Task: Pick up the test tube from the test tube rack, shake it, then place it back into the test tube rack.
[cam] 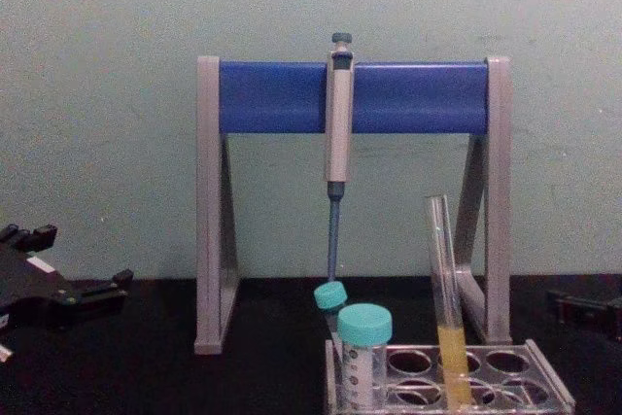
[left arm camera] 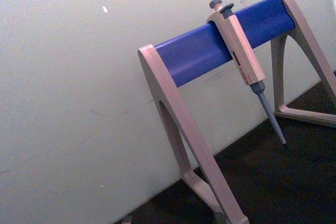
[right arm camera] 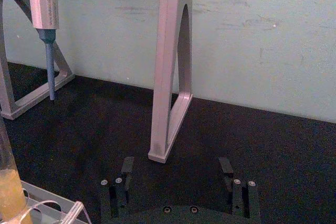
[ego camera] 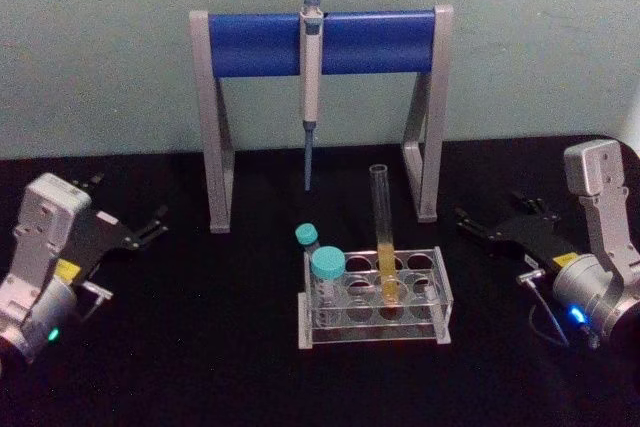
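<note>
- Right gripper (ego camera: 492, 230): rests low over the black cloth, jaws spread wide and holding nothing; the right wrist view shows both fingertips (right arm camera: 127, 165) well apart with bare cloth between them.
- Left gripper (ego camera: 135, 227): parked on the opposite side of the table, fingers likewise apart and empty, well clear of the work.
- Test tube (ego camera: 383, 237): stands seated in the test tube rack (ego camera: 440, 292), not yet lifted. It lies inward of the right gripper, toward the table's centre and slightly nearer the robot than the fingertips. Judged the nearer arm: the right.
- Long axis of the tube: close to vertical, with a slight lean visible in the chest view. A sideways approach across the exposed upper length looks the likely requirement, with the jaws straddling the tube above the rack.
- Materials: tube is thin clear glass, open at the top, round-bottomed, yellow liquid in the lower part; likely slippery and fragile under a hard pinch.
- Rack: low translucent plastic with rows of round holes; light, so it may shift if the tube drags on exit.
- Teal-capped tubes (ego camera: 327, 272): two shorter ones occupy the rack's end farther from the right gripper.
- Pipette (ego camera: 311, 87) hangs on the blue-barred stand (ego camera: 255, 44) behind the rack.
</note>
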Controlling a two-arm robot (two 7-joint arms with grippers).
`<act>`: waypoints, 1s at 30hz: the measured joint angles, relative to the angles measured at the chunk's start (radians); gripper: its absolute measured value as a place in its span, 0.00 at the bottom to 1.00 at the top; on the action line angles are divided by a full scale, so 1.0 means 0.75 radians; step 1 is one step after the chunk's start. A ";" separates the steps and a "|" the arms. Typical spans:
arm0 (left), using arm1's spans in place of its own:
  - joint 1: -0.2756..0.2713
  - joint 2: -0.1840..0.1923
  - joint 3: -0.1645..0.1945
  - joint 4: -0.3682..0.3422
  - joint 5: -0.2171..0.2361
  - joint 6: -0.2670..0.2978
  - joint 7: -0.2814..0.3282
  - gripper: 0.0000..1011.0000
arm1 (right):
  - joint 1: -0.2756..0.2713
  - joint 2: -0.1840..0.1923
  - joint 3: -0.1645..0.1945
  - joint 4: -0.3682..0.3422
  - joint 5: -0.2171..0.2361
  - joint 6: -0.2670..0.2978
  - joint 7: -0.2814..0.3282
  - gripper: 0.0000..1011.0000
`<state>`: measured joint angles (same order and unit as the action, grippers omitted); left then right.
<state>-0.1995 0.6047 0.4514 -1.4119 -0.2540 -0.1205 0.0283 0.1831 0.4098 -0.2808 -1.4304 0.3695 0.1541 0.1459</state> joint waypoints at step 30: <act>0.000 0.000 0.000 0.000 0.000 0.000 0.000 0.99 | 0.000 0.000 0.000 0.000 0.000 0.000 0.000 0.99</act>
<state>-0.1995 0.6047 0.4514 -1.4119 -0.2539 -0.1205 0.0283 0.1831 0.4098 -0.2808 -1.4302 0.3695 0.1542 0.1458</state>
